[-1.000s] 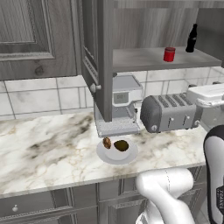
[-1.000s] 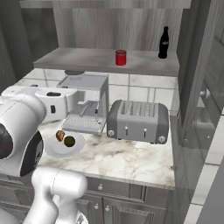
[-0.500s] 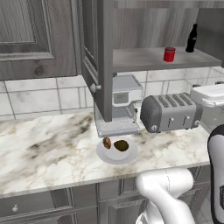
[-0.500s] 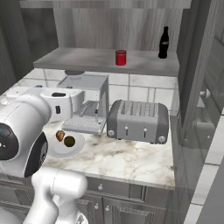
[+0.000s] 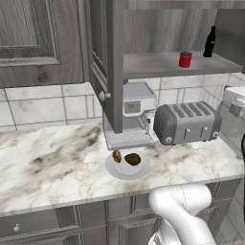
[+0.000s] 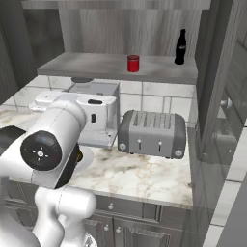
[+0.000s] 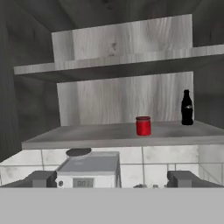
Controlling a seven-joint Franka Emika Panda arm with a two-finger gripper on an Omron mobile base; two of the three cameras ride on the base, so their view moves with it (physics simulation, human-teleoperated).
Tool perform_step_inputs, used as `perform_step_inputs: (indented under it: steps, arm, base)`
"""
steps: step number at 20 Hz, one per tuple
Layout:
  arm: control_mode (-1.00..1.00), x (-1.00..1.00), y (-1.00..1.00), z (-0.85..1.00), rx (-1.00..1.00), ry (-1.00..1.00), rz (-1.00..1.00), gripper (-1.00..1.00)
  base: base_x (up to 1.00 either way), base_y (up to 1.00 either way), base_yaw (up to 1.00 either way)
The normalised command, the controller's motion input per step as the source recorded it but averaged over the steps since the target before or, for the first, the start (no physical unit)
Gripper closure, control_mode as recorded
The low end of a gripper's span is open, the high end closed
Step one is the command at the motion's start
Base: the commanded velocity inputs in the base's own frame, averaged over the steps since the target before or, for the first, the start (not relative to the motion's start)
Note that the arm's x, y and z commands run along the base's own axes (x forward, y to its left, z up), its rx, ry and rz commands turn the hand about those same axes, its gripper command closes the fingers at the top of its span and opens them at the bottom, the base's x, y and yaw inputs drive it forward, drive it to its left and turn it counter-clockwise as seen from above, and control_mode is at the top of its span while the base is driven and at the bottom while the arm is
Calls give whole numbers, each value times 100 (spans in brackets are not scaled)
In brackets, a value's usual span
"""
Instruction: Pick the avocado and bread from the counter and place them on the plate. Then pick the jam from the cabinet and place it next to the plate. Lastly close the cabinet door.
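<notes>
The avocado (image 5: pixel 132 159) and the smaller bread (image 5: pixel 116 156) lie side by side on the plate (image 5: pixel 129 171), which sits on the counter (image 5: pixel 52 158) in front of the coffee machine. The red jam (image 5: pixel 185 59) stands on the shelf of the open cabinet (image 5: pixel 108 62), left of a black bottle. In the hand view my gripper (image 7: pixel 112 179) is open and empty, level with the shelf and some way back from the jam (image 7: pixel 143 126). The jam (image 6: pixel 133 63) stands near the middle of the shelf, and my arm hides most of the plate in the right base view.
A black bottle (image 7: pixel 187 107) stands at the shelf's right end, near the jam. Below the shelf are a coffee machine (image 5: pixel 132 113) and a toaster (image 5: pixel 186 123). The open cabinet door (image 6: pixel 218 91) juts out on the right. A second shelf (image 7: pixel 122 59) runs above.
My arm has shifted a little to the right. The jam, avocado, bread and plate have stayed put, and the gripper has stayed open.
</notes>
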Motion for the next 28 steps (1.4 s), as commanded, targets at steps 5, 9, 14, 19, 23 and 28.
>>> perform_step_inputs:
  steps: [5,9,14,19,23,28]
  arm:
    - [-100,55,-4,5,1,0,0,-100]
    - [-100,60,0,0,0,0,0,-100]
    - [-100,64,0,0,0,0,0,-100]
    - [-100,57,-12,0,0,0,-3,-100]
    - [-100,47,-19,0,0,0,-10,-100]
    - [-100,37,-5,0,0,0,-16,-100]
  base:
    - [0,0,0]
    - [0,0,0]
    - [0,0,0]
    - [0,0,0]
    - [0,0,0]
    - [0,0,0]
